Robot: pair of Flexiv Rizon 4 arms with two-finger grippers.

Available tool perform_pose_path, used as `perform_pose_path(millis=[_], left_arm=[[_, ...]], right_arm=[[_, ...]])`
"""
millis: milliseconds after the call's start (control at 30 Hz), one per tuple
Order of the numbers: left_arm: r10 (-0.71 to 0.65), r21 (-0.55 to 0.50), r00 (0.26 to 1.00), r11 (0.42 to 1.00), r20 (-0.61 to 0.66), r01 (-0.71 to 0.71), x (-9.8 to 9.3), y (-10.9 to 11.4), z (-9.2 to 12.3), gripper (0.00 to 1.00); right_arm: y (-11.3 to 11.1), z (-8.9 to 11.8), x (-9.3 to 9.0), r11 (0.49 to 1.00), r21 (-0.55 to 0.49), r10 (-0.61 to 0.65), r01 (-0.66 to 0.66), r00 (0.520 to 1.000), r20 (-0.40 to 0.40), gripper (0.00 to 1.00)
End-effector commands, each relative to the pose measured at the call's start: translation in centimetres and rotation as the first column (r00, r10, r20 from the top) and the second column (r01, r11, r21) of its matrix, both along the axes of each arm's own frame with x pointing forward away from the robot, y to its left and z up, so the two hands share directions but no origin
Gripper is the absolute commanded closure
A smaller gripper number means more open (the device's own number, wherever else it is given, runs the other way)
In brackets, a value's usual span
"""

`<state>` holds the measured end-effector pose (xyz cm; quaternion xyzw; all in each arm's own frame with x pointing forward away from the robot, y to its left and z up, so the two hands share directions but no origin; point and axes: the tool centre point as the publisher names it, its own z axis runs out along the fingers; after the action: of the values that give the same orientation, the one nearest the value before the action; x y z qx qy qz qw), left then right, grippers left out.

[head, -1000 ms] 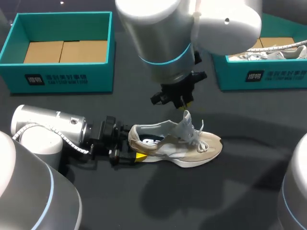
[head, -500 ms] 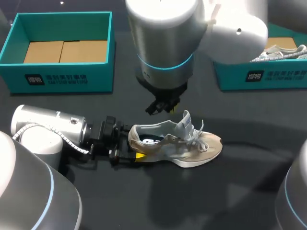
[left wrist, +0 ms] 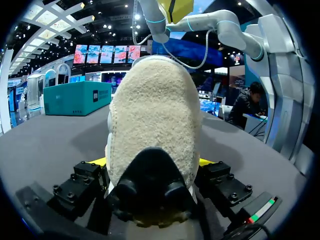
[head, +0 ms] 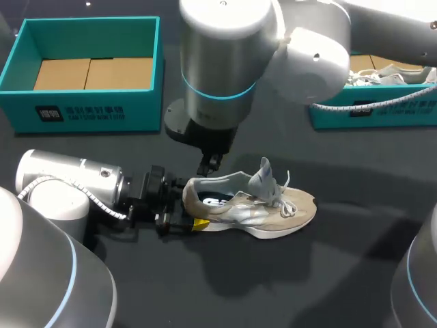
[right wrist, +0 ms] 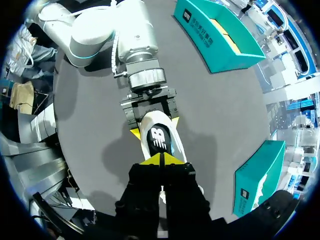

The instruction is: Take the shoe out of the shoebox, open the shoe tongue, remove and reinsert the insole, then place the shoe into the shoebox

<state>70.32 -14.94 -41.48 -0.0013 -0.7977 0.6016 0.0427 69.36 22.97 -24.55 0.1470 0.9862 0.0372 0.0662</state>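
**Insole pull is next: heel pinned, right jaws shut over the collar.**

The shoe (head: 249, 205) lies on its sole in the middle of the table (head: 307, 273), toe at 3 o'clock and heel at 9 o'clock. It is out of the shoebox (head: 89, 113), which sits at its 11 o'clock. Your left jaws grip the heel from both sides. Your right jaws hang closed and empty just above the heel opening, with the tongue (head: 263, 174) standing up and the insole (right wrist: 159, 137) showing below. My read: part the right jaws before you descend, enter at the heel end and pinch only the insole's rear edge. Then peel up and slightly toward 9 o'clock. Hold the left grip firm so the shoe doesn't lift with it.
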Motion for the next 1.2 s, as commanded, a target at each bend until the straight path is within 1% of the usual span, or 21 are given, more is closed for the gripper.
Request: perform_pose_path(millis=[33,233,300,400,533,667,1100,1133,1200], left_arm=[[0.002,-0.001,1.0,1.0,0.0,-0.002,-0.1,0.1,0.0,1.0],[0.002,-0.001,1.0,1.0,0.0,-0.002,-0.1,0.1,0.0,1.0],[0.002,-0.001,1.0,1.0,0.0,-0.002,-0.1,0.1,0.0,1.0],[0.002,-0.001,1.0,1.0,0.0,-0.002,-0.1,0.1,0.0,1.0],[0.002,-0.001,1.0,1.0,0.0,-0.002,-0.1,0.1,0.0,1.0],[0.002,-0.001,1.0,1.0,0.0,-0.002,-0.1,0.1,0.0,1.0],[0.002,-0.001,1.0,1.0,0.0,-0.002,-0.1,0.1,0.0,1.0],[0.002,-0.001,1.0,1.0,0.0,-0.002,-0.1,0.1,0.0,1.0],[0.002,-0.001,1.0,1.0,0.0,-0.002,-0.1,0.1,0.0,1.0]], right_arm=[[0.3,-0.2,0.7,0.996,-0.009,0.084,-0.085,0.995,-0.049,1.0],[0.3,-0.2,0.7,0.996,-0.009,0.084,-0.085,0.995,-0.049,1.0],[0.2,-1.2,0.7,0.993,0.021,0.115,-0.114,0.993,-0.016,1.0],[-0.3,-2.9,0.7,0.994,0.032,0.1,-0.1,0.995,0.003,1.0],[-0.5,-5.0,0.8,0.995,0.048,0.085,-0.085,0.996,0.003,1.0],[-0.5,-6.5,1.0,0.996,-0.003,0.092,-0.092,0.995,-0.036,1.0],[-0.5,-6.5,1.0,0.996,-0.003,0.093,-0.093,0.995,-0.038,1.0],[-0.5,-7.1,1.2,0.994,0.006,0.111,-0.11,0.993,-0.034,1.0],[-0.3,-8.2,1.5,0.994,0.005,0.106,-0.106,0.994,-0.036,1.0]])
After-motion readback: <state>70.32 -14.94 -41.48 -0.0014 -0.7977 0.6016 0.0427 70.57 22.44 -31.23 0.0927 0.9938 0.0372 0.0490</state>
